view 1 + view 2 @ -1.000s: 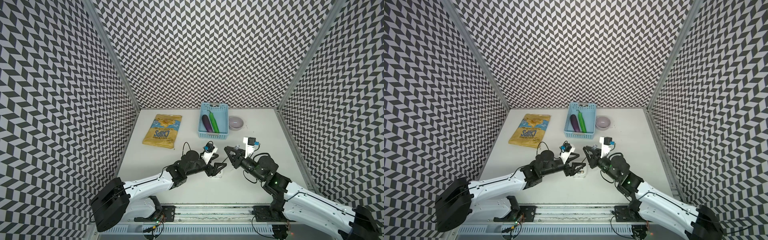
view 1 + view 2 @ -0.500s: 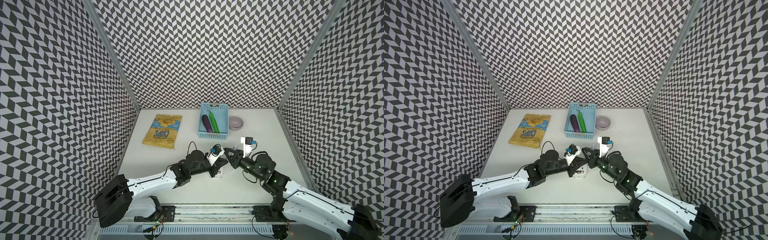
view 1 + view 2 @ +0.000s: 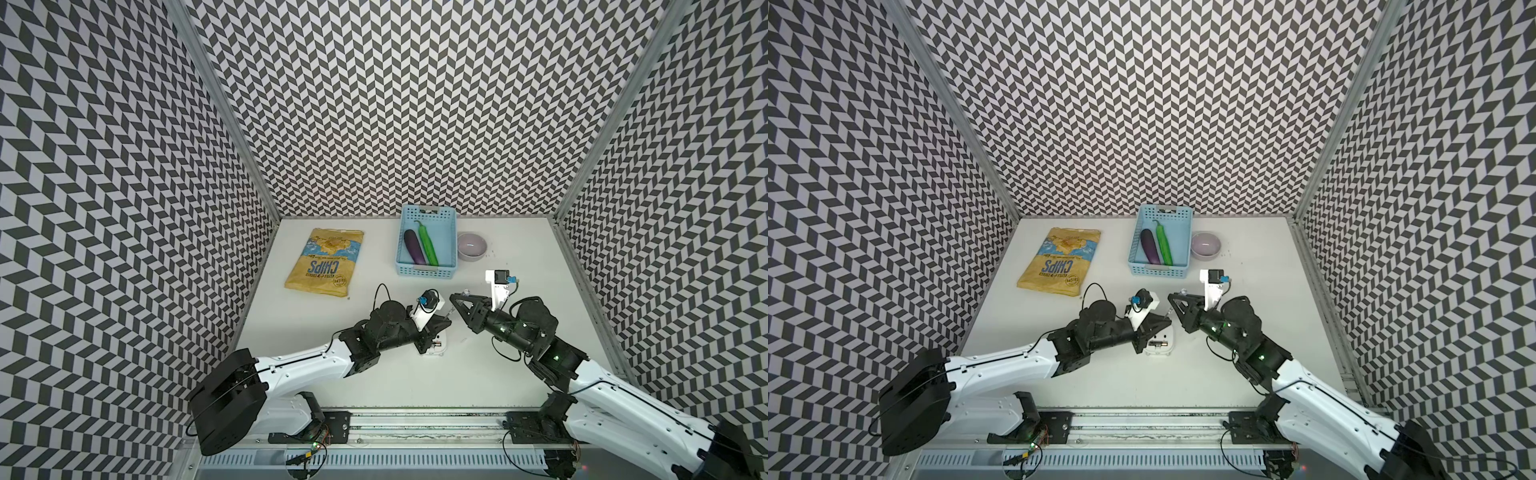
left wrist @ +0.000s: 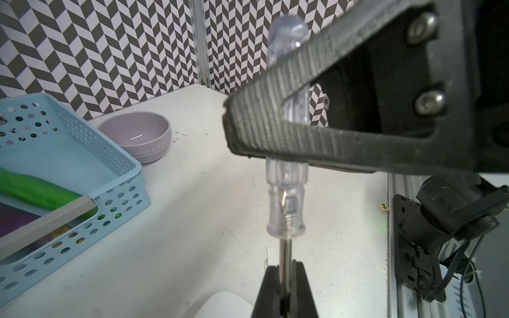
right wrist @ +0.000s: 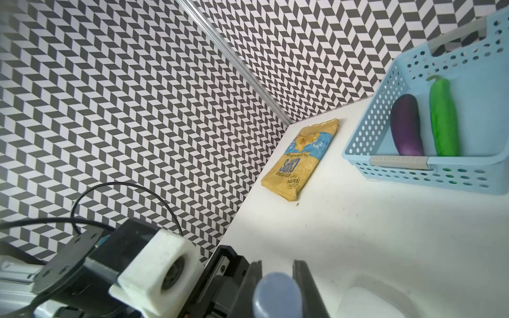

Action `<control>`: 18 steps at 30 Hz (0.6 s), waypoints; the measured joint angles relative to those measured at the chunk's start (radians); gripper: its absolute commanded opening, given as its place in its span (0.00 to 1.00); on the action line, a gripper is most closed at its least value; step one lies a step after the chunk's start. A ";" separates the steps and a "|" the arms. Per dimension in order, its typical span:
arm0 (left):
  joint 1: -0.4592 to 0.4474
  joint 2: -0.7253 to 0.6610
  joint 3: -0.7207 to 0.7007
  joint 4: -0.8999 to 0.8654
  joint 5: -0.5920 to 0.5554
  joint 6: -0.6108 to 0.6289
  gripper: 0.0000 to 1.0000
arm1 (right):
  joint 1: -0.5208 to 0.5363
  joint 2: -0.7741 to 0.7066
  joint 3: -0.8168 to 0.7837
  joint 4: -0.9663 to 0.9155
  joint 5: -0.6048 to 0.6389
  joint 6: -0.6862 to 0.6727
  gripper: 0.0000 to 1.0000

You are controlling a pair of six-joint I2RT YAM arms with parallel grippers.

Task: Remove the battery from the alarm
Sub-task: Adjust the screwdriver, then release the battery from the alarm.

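The white alarm (image 3: pixel 437 348) (image 3: pixel 1162 344) lies back-up on the table, with the black battery (image 3: pixel 1158 343) lying in its open compartment. A screwdriver (image 4: pixel 286 192) with a clear handle stands over it. My left gripper (image 4: pixel 285 275) (image 3: pixel 1166 322) is shut on its metal shaft. My right gripper (image 5: pixel 276 272) (image 3: pixel 454 297) is shut on the clear handle, whose rounded end (image 5: pixel 276 294) shows between the jaws. A corner of the alarm (image 5: pixel 366 302) (image 4: pixel 225 305) shows in both wrist views.
Behind the grippers stands a blue basket (image 3: pixel 428 270) (image 3: pixel 1160 268) holding an eggplant and a green vegetable. A lilac bowl (image 3: pixel 471 246) (image 4: pixel 137 135) sits to its right. A yellow chips bag (image 3: pixel 326 262) lies at the back left. The metal rail (image 3: pixel 415 415) runs along the front edge.
The two grippers stayed together over the alarm. My left gripper went from open to shut on the screwdriver's shaft. The right gripper kept its hold on the handle.
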 measured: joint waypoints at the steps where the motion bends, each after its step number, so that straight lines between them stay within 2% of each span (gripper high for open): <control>1: 0.000 0.000 -0.001 0.000 0.000 -0.001 0.06 | 0.000 0.002 0.000 0.000 -0.003 0.000 0.00; 3: 0.000 0.000 -0.003 0.000 -0.002 -0.001 0.37 | -0.003 0.007 0.000 0.000 -0.010 0.000 0.00; 4: 0.001 0.000 -0.003 0.000 -0.004 -0.004 0.49 | -0.003 0.008 0.000 -0.005 -0.014 -0.001 0.00; 6: 0.004 -0.006 -0.006 -0.001 -0.008 -0.013 0.66 | -0.004 0.008 0.003 -0.027 -0.011 -0.009 0.00; 8: 0.013 -0.040 -0.029 -0.002 -0.013 -0.041 0.79 | -0.006 0.008 0.017 -0.065 0.010 -0.027 0.00; 10: 0.030 -0.100 -0.077 -0.005 -0.017 -0.074 0.84 | -0.009 0.008 0.032 -0.093 0.044 -0.053 0.00; 12: 0.060 -0.171 -0.138 -0.016 -0.020 -0.126 0.85 | -0.011 0.008 0.036 -0.101 0.082 -0.086 0.00; 15: 0.137 -0.245 -0.229 -0.042 0.016 -0.234 0.80 | -0.011 0.024 0.037 -0.125 0.136 -0.126 0.00; 18: 0.225 -0.249 -0.312 -0.058 0.089 -0.346 0.75 | 0.002 0.061 0.029 -0.141 0.196 -0.136 0.00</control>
